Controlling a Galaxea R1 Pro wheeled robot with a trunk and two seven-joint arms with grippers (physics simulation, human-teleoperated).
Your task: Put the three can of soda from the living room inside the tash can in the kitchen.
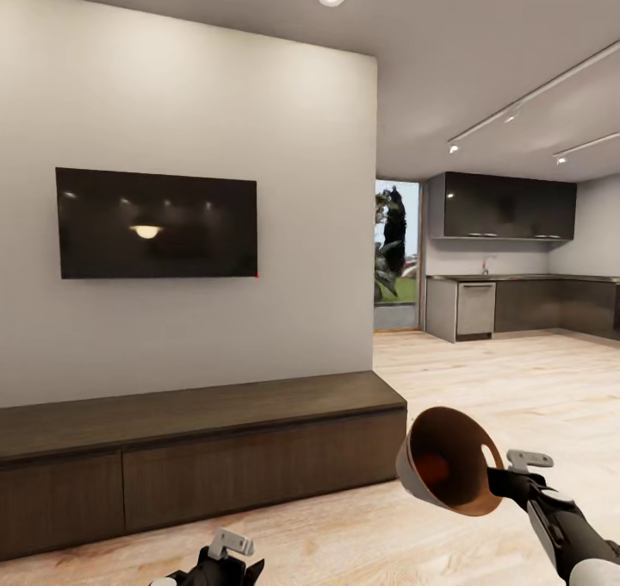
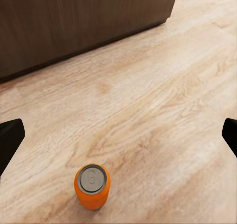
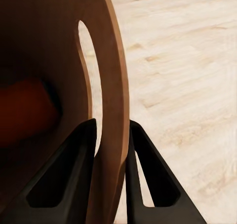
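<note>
An orange can of soda [image 2: 92, 187] with a pale top stands upright on the wooden floor. In the left wrist view it sits below my left gripper [image 2: 118, 135], whose fingers [image 2: 10, 137] are spread wide with nothing between them. My right gripper [image 1: 498, 481] is shut on the rim of the trash can [image 1: 406, 474], grey outside and brown inside. The trash can hangs tilted above the floor, its mouth facing the head camera. In the right wrist view both fingers [image 3: 81, 150] pinch its wall [image 3: 116, 61], and a dim orange-red shape [image 3: 24, 110] lies inside.
A long, low, dark wood cabinet [image 1: 198, 448] runs along the wall under a wall-mounted TV [image 1: 155, 222]. Past the wall's right end, open wooden floor [image 1: 517, 379] leads to the kitchen counter [image 1: 517, 302] and a glass door [image 1: 396, 254].
</note>
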